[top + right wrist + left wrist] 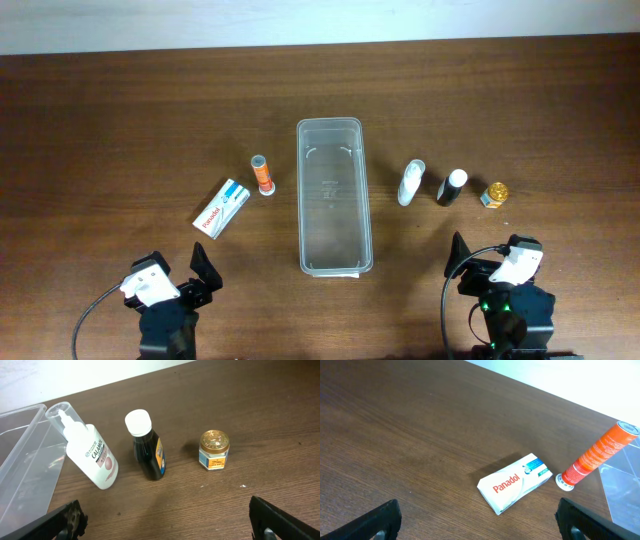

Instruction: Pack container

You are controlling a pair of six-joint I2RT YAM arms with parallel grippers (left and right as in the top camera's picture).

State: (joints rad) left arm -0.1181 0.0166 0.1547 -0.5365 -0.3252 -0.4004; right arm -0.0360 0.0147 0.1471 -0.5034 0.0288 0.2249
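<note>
Six things lie on the brown wood-grain table in the overhead view. One is the container, a long clear plastic bin with rounded corners and a rim, which sits at the middle with nothing inside. Left of it are one white cardboard Panadol box and one orange tube. To its right is a row of one white bottle, one dark bottle with a white cap, and one small jar with a gold lid. Two grippers sit at the near edge, the left gripper and the right gripper, both spread wide and grasping nothing.

One box and one tube show in the left wrist view. The Panadol box lies flat with red lettering, and the orange tube, a slim cylinder with a white end, stands upright just beside it. A clear corner of the container shows at the right. Both black fingers stand far apart.

Three items show in the right wrist view. The white bottle has a clear cap and stands beside the container. The dark bottle stands next to it, and the jar stands upright, well apart from both. Its fingers are spread and free.
</note>
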